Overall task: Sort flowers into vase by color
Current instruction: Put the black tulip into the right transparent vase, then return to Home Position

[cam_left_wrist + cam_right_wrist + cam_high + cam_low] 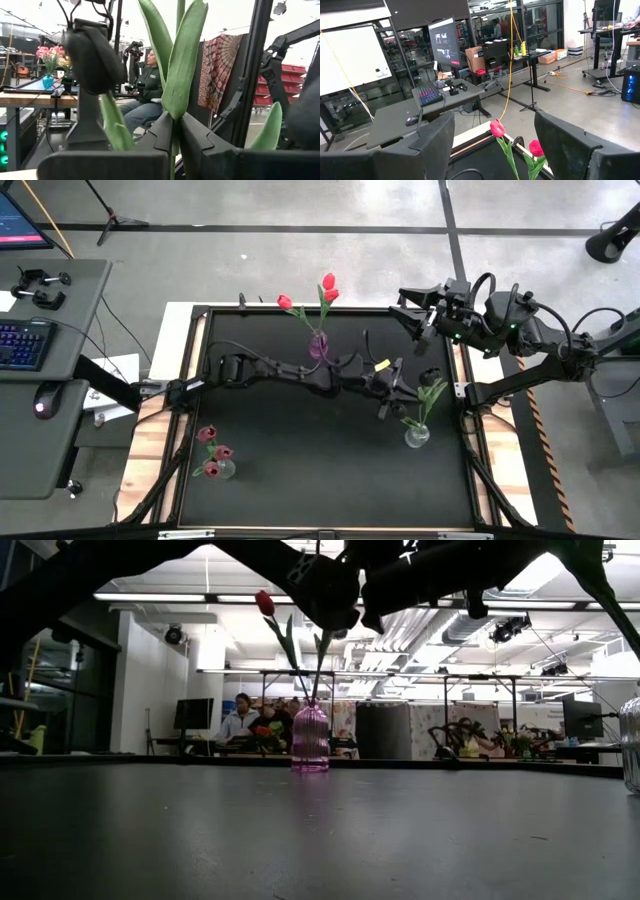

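Left gripper (392, 392) is reaching across the black table (300, 470), its fingers clamped on a green flower stem (173, 145). In the left wrist view the stem is passing straight up between the two dark fingers (160, 132), with long leaves (182, 55) fanning out just above the fingertips. The head of this flower is not showing in that view.

Just beyond those fingers, in the high view, a clear vase (417, 435) is standing with green stems and leaves (430, 395) in it; whether the held stem is already seated in this vase cannot be told.

Right gripper (415, 315) is hanging at the table's far right edge, fingers spread apart and holding nothing. Through the gap between its fingers (432, 135) the right wrist view is showing two red tulip heads (497, 127).

Those red tulips (327, 288) are sitting in a purple vase (318, 346) near the far middle of the table, well apart from both sets of fingers. The low view is showing the same purple vase (310, 739) upright, a red head (264, 603) tilting off to one side.

Pink tulips (212, 450) are standing in a small clear vase (224, 470) at the near left, well away from the left fingers.

A person (150, 75) is sitting in the room beyond.
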Controlling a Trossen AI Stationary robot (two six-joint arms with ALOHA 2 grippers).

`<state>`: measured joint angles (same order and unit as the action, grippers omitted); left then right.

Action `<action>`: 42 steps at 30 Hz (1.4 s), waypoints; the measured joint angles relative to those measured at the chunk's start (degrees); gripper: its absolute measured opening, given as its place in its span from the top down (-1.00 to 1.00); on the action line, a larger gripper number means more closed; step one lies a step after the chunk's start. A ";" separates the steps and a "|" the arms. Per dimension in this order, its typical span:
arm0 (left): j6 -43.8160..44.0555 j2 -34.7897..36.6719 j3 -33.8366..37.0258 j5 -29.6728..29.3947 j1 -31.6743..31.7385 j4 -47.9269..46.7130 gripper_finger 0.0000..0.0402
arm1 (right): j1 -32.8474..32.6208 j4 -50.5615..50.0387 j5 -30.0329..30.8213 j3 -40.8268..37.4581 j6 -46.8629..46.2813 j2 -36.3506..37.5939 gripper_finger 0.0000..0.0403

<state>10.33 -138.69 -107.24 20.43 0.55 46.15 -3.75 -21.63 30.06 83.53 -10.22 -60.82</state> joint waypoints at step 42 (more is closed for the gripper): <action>5.67 10.41 0.07 5.40 2.82 -0.62 -0.06 | -0.02 0.02 -0.04 0.00 -2.82 0.00 -0.31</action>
<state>15.99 -128.28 -107.18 25.83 3.37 45.53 -3.77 -21.61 30.02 83.53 -13.04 -60.82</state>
